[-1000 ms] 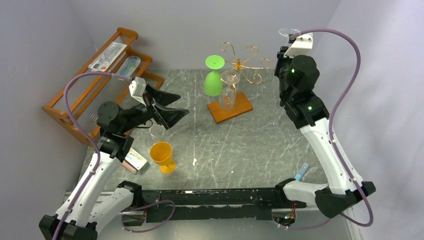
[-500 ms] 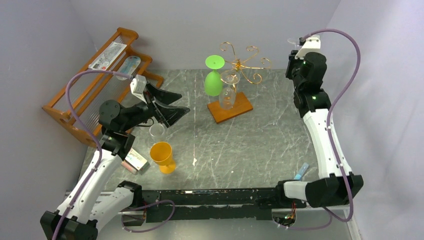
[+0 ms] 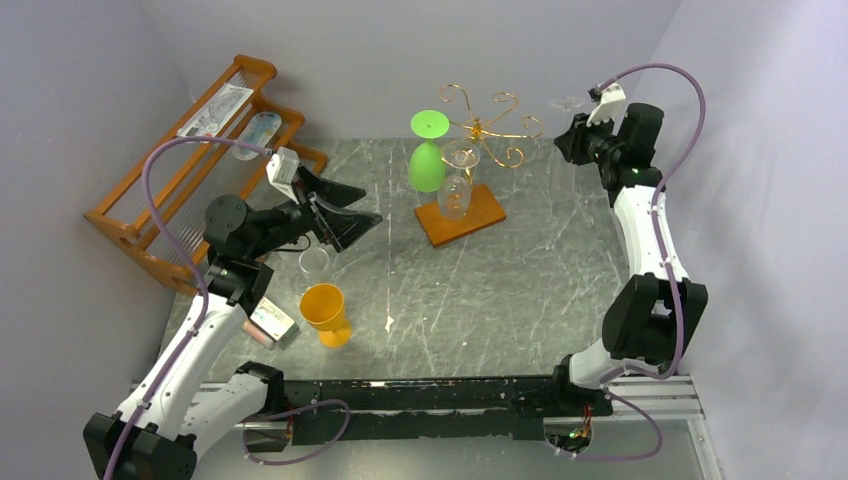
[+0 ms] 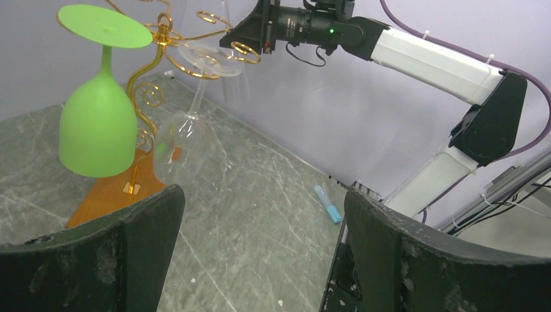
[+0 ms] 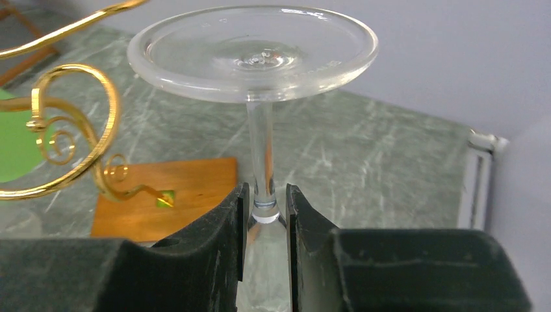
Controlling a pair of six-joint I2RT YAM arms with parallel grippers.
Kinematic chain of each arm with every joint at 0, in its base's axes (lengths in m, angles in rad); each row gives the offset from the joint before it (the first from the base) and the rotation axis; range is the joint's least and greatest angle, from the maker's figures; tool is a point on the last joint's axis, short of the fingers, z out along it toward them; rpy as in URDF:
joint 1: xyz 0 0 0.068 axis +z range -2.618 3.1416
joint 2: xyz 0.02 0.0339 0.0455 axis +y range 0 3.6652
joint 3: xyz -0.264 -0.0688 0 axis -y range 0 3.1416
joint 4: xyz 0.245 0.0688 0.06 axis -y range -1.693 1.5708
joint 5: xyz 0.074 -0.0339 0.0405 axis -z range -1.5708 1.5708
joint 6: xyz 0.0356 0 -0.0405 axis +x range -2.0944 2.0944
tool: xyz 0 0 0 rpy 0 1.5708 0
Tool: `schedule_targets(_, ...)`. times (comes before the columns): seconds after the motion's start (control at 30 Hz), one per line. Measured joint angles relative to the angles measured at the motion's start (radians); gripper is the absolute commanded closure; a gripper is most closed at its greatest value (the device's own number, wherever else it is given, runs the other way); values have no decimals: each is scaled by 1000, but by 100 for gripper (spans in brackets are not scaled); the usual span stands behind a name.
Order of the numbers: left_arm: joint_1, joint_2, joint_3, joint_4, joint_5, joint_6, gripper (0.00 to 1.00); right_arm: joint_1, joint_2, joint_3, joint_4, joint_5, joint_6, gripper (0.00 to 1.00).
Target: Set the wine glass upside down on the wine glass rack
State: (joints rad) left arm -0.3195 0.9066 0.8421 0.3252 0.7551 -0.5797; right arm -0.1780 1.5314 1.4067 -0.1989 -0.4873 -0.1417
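The wine glass rack [image 3: 486, 124] is a gold wire stand on a brown wooden base [image 3: 480, 222] at the back middle. A green glass [image 3: 427, 160] and a clear glass [image 3: 456, 192] hang upside down from it. My right gripper [image 3: 582, 136] is shut on the stem of a clear wine glass [image 5: 253, 52], held upside down with its foot [image 3: 566, 103] up, just right of the rack's right spiral arm [image 5: 78, 123]. The jaws [image 5: 266, 208] pinch the stem just above the bowl. My left gripper [image 3: 352, 208] is open and empty over the left of the table.
An orange cup [image 3: 325, 312] and a clear tumbler [image 3: 314, 262] stand below my left gripper. A small box [image 3: 268, 322] lies beside them. The wooden slatted shelf [image 3: 160, 200] lines the left wall. A blue marker [image 4: 328, 203] lies near the right arm's base.
My right arm has come down and a little toward the front, bringing the held glass lower and level with the rack's arms. The left arm has barely moved.
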Motion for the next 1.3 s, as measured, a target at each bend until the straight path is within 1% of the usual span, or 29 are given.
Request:
schedule_targets(0.33,0,24,0,-29,0,8,3,2,90,28,105,-270,-17,100)
schedule_targets(0.53,0,35,0,-29,0,8,4,2,126,28,159,-387,-16,100)
schedule_targets(1.0,0,70,0,-26,0,7,4,12,185,7,363,-538,76,100)
schedule_targets(1.3,0,74,0,-30,-2,8,3,45,232,6,393,-557,108,100)
